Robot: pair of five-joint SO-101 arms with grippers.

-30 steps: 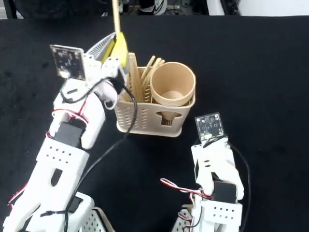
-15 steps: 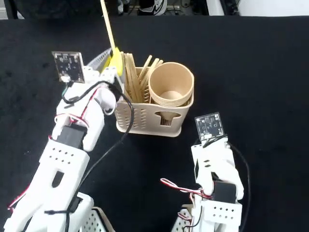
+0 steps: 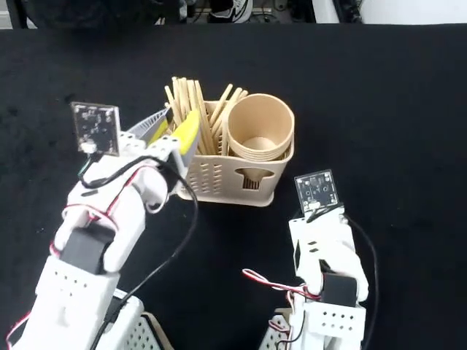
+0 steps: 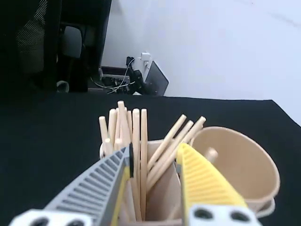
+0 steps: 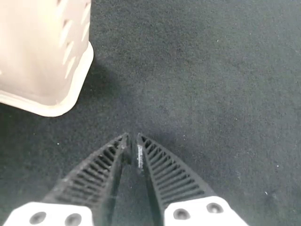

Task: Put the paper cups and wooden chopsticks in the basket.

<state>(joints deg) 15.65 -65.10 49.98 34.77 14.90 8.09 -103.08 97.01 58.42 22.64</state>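
Basket holding the cups and chopsticks, an arm on either side of it.
Toward the tabletop's [image 3: 408, 109] near edge, the right gripper [image 5: 131, 142] hangs low just beside the basket [image 3: 233, 182], fingers pressed together. The basket stands mid-tabletop, with stacked paper cups [image 3: 260, 131] in one compartment and wooden chopsticks [image 3: 191, 109] upright in the other. The left gripper [image 4: 153, 153] is at the chopstick end, fingers spread, with some sticks showing between them.
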